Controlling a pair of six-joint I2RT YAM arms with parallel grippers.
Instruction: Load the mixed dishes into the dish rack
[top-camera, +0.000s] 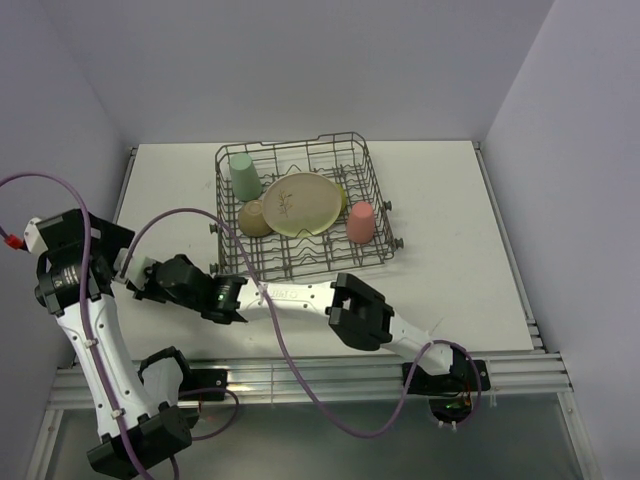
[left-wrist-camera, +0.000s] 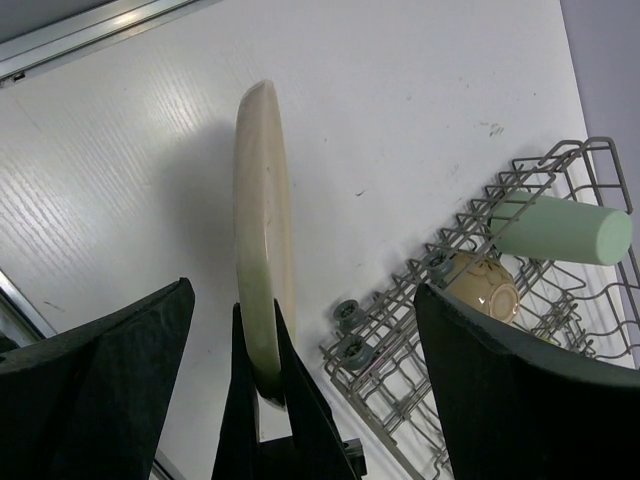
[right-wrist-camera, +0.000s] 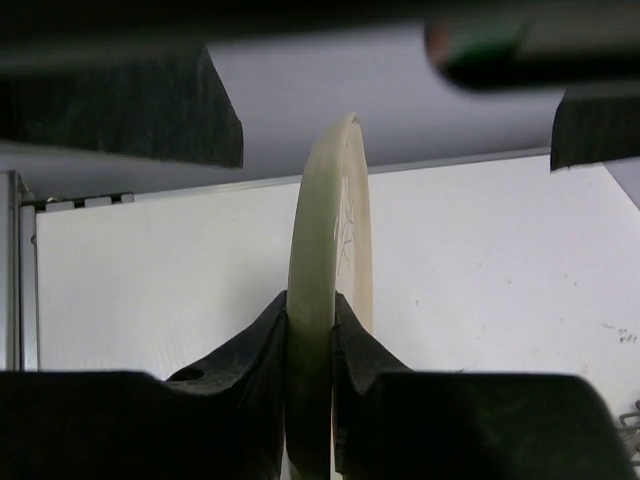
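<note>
Right now, nearest you, the right gripper (right-wrist-camera: 310, 335) is clamped on the lower rim of a cream plate (right-wrist-camera: 322, 240). It holds the plate on edge above the table (top-camera: 455, 240), just short of the near left corner of the dish rack (top-camera: 310, 270). The left gripper (left-wrist-camera: 302, 292) straddles that same plate with its jaws spread wide and neither pad touching, so the plate hangs from your right arm alone.

Further out, the rack is already well filled. A tan bowl (top-camera: 255, 218) sits toward its left side, touching the sprig plate (top-camera: 298, 203), which leans across the middle. The coral-pink cup (top-camera: 360, 223) stands at the right. A sliver of lime green (top-camera: 343, 196) shows behind the sprig plate and is probably the bowl. The mint-green cup (top-camera: 242, 175) is in the far left corner.

Most of the load looks done. What you have left is to carry the cream plate over the wires and seat it between free tines. No black bowl shows in any view, so you cannot tell whether it is loaded.
</note>
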